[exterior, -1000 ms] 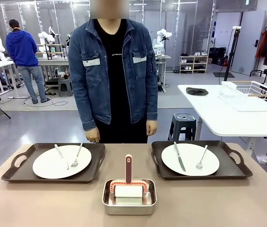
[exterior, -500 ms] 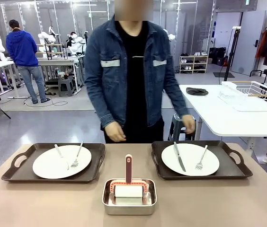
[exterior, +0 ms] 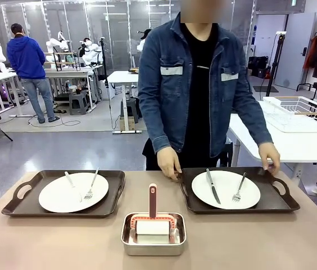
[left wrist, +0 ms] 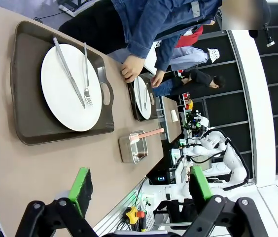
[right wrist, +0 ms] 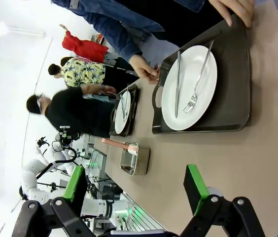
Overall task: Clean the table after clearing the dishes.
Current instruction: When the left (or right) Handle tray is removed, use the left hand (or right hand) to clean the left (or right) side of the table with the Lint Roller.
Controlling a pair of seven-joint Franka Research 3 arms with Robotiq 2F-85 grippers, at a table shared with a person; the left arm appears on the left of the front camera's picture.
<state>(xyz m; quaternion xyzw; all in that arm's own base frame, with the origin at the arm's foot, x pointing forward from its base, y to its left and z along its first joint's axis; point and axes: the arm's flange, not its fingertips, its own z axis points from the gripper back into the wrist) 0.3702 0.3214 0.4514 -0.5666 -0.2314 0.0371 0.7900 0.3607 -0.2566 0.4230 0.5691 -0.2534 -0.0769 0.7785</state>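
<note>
— How do your hands stand?
— Your left hand (left wrist: pixel 139 185) is spread wide, with nothing between its green pads. Your right hand (right wrist: pixel 135 186) is the same.
— And the dishes?
— On the matte tan surface (exterior: pixel 271 242), a round white plate (exterior: pixel 57 197) with knife and fork lies on a dark brown handled tray (exterior: pixel 18 209) toward the far left corner. The other white plate (exterior: pixel 226 191) lies on its brown tray (exterior: pixel 285 203) toward the far right corner. A person in a denim jacket (exterior: pixel 170 101) touches that tray at both far corners. A rectangular steel pan (exterior: pixel 153 243) sits by the near edge, midway.

Pan (exterior: pixel 153 248) between the dishes (exterior: pixel 54 198)
</note>
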